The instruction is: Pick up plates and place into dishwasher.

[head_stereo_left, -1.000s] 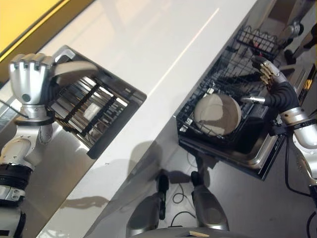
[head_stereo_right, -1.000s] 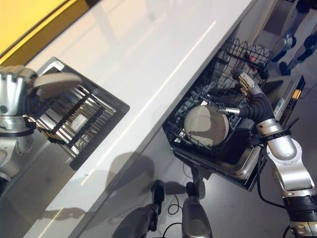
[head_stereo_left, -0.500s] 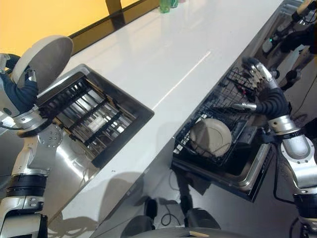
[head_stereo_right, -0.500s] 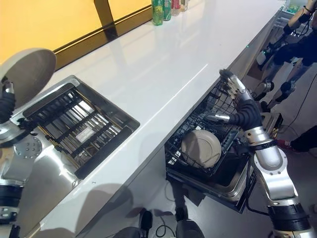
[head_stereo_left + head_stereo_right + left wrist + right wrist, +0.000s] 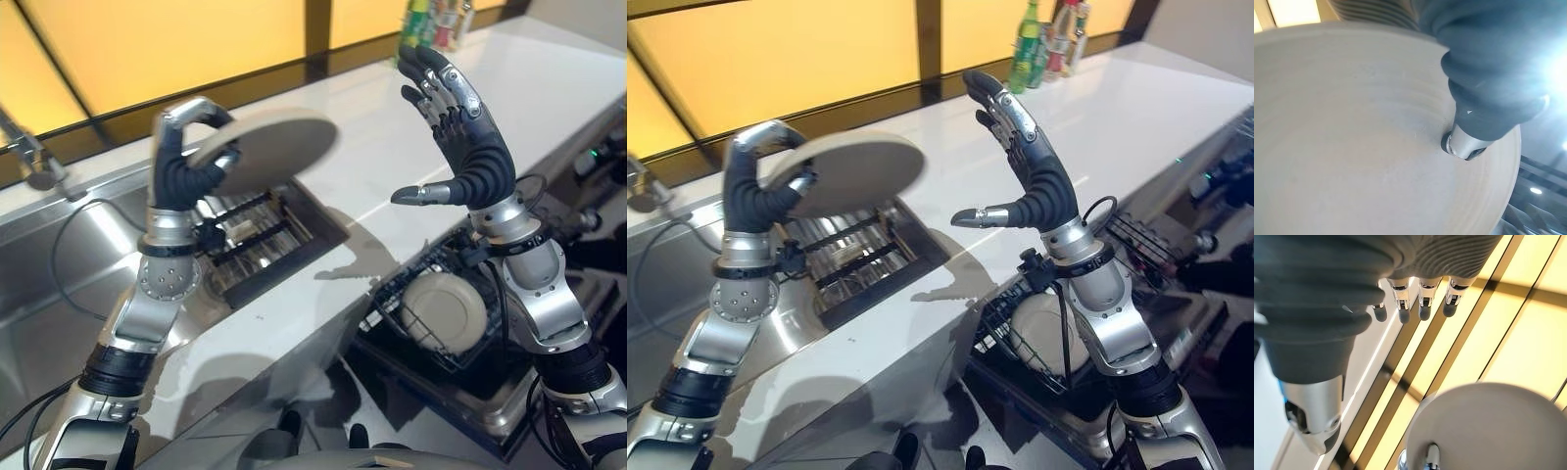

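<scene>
Here, left hand (image 5: 181, 162) curled round the rim of a grey plate (image 5: 260, 149), held steeply tilted in the air above the sink rack (image 5: 257, 238). Right hand (image 5: 468, 147) raised beside the plate and apart from it, fingers straight, thumb out, holding nothing. Right of the rack, past the white counter (image 5: 392, 166) and lower down, second plate (image 5: 448, 311) lying roughly flat in the dishwasher basket (image 5: 392, 294).

The left hand (image 5: 181, 162) is reaching upward, its fingers (image 5: 196, 110) curling in a pinch. The right hand (image 5: 470, 147) is rising with fingers (image 5: 436, 73) spread straight and thumb jutting sideways.
</scene>
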`<state>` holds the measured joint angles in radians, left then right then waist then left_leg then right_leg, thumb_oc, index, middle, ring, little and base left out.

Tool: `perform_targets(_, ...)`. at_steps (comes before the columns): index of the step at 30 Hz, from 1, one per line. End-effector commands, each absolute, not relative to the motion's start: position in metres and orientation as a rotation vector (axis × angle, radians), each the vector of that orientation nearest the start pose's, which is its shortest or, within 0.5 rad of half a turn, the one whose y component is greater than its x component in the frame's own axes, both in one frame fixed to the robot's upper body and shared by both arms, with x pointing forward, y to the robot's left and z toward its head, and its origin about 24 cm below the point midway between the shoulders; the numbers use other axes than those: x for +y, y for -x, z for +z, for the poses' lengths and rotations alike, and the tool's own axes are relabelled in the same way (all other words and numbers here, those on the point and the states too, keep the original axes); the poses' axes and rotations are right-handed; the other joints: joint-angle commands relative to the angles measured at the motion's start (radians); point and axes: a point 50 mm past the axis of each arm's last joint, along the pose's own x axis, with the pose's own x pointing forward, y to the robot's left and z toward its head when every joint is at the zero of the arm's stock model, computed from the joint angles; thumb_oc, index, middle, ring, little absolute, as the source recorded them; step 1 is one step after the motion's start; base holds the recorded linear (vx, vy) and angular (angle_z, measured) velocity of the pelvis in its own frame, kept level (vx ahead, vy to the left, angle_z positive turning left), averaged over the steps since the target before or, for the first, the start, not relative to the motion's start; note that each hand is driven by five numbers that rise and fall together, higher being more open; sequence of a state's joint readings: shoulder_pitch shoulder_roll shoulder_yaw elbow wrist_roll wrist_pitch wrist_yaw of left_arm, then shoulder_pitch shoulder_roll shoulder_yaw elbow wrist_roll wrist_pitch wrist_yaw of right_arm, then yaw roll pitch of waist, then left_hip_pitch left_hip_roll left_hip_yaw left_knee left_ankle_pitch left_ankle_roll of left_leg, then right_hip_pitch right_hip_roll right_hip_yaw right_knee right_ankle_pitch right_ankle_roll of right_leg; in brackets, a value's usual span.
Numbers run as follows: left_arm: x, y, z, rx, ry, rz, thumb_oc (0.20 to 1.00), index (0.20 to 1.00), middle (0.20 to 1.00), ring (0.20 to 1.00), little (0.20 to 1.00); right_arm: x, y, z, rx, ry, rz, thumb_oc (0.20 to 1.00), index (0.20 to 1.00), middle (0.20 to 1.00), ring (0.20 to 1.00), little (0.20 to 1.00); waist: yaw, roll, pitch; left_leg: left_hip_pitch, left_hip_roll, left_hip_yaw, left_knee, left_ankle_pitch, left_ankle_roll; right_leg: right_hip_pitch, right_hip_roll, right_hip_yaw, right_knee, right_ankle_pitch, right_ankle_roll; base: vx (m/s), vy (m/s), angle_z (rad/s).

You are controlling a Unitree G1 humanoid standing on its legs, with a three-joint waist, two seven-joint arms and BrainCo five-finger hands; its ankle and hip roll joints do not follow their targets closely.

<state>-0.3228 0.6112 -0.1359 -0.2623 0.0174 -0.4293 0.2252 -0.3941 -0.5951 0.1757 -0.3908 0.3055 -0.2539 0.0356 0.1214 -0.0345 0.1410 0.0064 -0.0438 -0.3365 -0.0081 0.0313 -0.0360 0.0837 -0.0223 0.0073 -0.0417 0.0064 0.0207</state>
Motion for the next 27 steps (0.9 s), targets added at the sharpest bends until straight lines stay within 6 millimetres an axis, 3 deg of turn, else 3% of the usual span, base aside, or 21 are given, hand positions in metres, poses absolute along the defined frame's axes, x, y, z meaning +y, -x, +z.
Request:
perform_targets(1, 0.163, -0.236, 0.236, -1.086, -0.401, -0.317, 0.2, 0.2, 0.2, 0.2, 0.2, -0.133, -0.232, 0.256, -1.015, 0.231, 0.5, 1.0, 1.0, 1.0, 1.0, 1.0, 0.033, -0.002, -0.115, 0.009, -0.018, 0.01, -0.014, -0.011, 0.048, -0.066, -0.018, -0.025, 0.149, -0.065, 0.036, -0.05, -0.042, 0.33)
perform_targets(11, 0.165, -0.213, 0.247, -1.189, -0.383, -0.395, 0.2, 0.2, 0.2, 0.2, 0.2, -0.136, -0.23, 0.247, -0.981, 0.233, 0.545, 1.0, 1.0, 1.0, 1.0, 1.0, 0.058, 0.001, -0.14, -0.005, -0.037, -0.018, -0.012, 0.0, 0.05, -0.057, -0.017, -0.073, 0.147, -0.073, 0.027, -0.03, -0.02, 0.22)
perform_targets(16, 0.166, -0.212, 0.25, -1.207, -0.393, -0.372, 0.2, 0.2, 0.2, 0.2, 0.2, -0.127, -0.237, 0.222, -0.752, 0.38, 0.718, 1.0, 1.0, 1.0, 1.0, 1.0, 0.047, -0.005, -0.148, 0.007, -0.04, -0.02, -0.021, -0.003, 0.05, -0.052, -0.014, -0.075, 0.151, -0.087, 0.022, 0.0, 0.0, 0.11)
perform_targets(19, 0.166, -0.213, 0.251, -1.202, -0.405, -0.354, 0.2, 0.2, 0.2, 0.2, 0.2, -0.129, -0.233, 0.22, -0.702, 0.333, 0.802, 1.0, 1.0, 1.0, 1.0, 1.0, 0.039, -0.013, -0.146, 0.01, -0.036, -0.014, -0.022, -0.002, 0.047, -0.05, -0.013, -0.074, 0.151, -0.087, 0.021, -0.01, -0.007, 0.02)
perform_targets(27, 0.156, -0.217, 0.247, -1.187, -0.354, -0.362, 0.2, 0.2, 0.2, 0.2, 0.2, -0.101, -0.233, 0.21, -0.703, 0.286, 0.867, 1.0, 1.0, 1.0, 1.0, 1.0, 0.047, -0.014, -0.14, 0.016, -0.037, -0.018, -0.029, 0.004, 0.049, -0.043, -0.011, -0.071, 0.145, -0.082, 0.018, 0.0, -0.002, 0.0)
